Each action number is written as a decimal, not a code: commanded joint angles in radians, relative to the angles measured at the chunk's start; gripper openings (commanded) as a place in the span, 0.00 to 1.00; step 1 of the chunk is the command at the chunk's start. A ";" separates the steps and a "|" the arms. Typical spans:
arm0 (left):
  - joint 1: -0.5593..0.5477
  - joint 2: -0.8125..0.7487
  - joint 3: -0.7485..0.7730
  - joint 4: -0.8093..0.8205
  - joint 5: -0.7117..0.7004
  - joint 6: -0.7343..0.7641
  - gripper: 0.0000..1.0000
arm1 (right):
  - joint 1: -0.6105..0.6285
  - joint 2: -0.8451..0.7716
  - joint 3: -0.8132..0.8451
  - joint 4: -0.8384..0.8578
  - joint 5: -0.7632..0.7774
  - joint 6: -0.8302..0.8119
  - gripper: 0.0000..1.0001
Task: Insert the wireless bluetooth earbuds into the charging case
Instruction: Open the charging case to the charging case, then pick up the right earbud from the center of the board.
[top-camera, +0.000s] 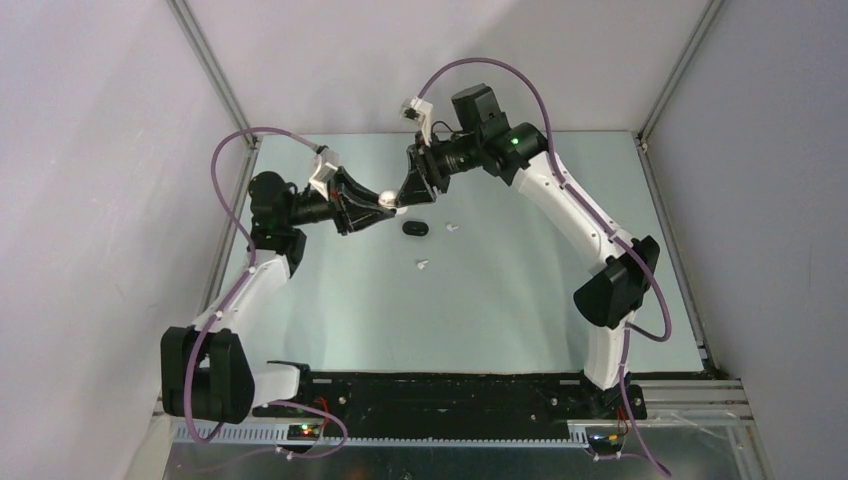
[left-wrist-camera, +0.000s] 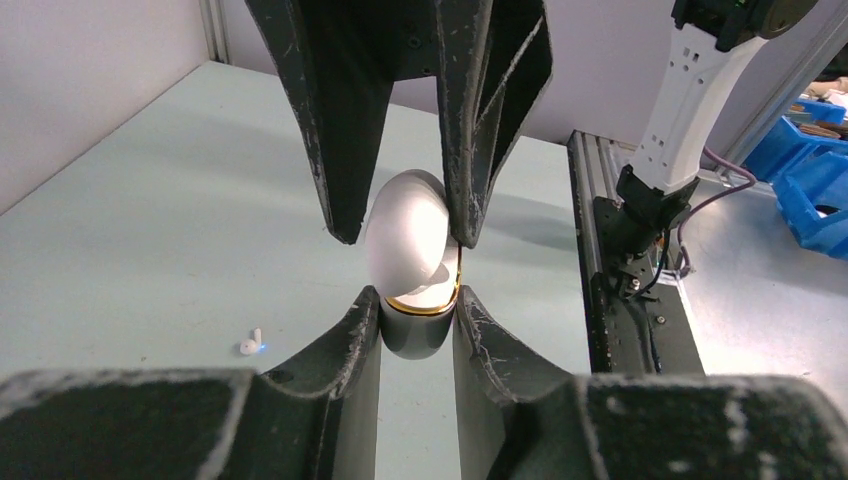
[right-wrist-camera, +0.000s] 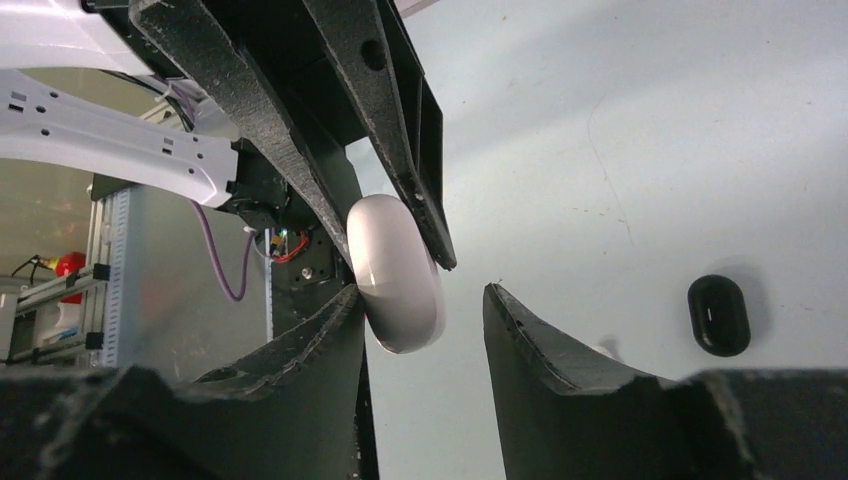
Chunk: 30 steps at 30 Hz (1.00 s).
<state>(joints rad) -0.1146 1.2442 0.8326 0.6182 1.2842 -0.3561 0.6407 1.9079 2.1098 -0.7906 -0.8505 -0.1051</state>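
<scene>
The white charging case (left-wrist-camera: 405, 245) is held in the air by my left gripper (left-wrist-camera: 418, 305), which is shut on its lower half. A gold rim shows there, and the lid looks tilted up. In the top view the case (top-camera: 385, 198) is above the table's far middle. My right gripper (right-wrist-camera: 420, 300) is open around the case's upper part (right-wrist-camera: 395, 270), and one of its fingers (right-wrist-camera: 340, 330) touches the case. Two tiny white earbuds lie on the table, one (top-camera: 452, 227) to the right and one (top-camera: 422, 265) nearer. One also shows in the left wrist view (left-wrist-camera: 250, 345).
A black oval pebble-like object (top-camera: 415, 228) lies on the table just below the two grippers; it also shows in the right wrist view (right-wrist-camera: 718, 314). Both arms meet over the far middle of the pale green table (top-camera: 500, 300), which has walls on three sides.
</scene>
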 joint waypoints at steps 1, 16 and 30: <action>-0.007 -0.018 0.026 -0.001 0.069 0.028 0.00 | -0.026 0.014 0.033 0.105 0.028 0.057 0.51; -0.002 -0.017 0.026 -0.075 0.042 0.068 0.00 | -0.058 -0.015 0.029 0.156 -0.135 0.130 0.62; 0.042 -0.013 -0.007 0.102 -0.048 -0.146 0.00 | -0.185 -0.118 -0.068 -0.010 0.067 -0.192 0.58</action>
<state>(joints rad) -0.0917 1.2503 0.8295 0.6136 1.2758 -0.4084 0.5259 1.8400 2.0674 -0.7185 -0.9230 -0.0937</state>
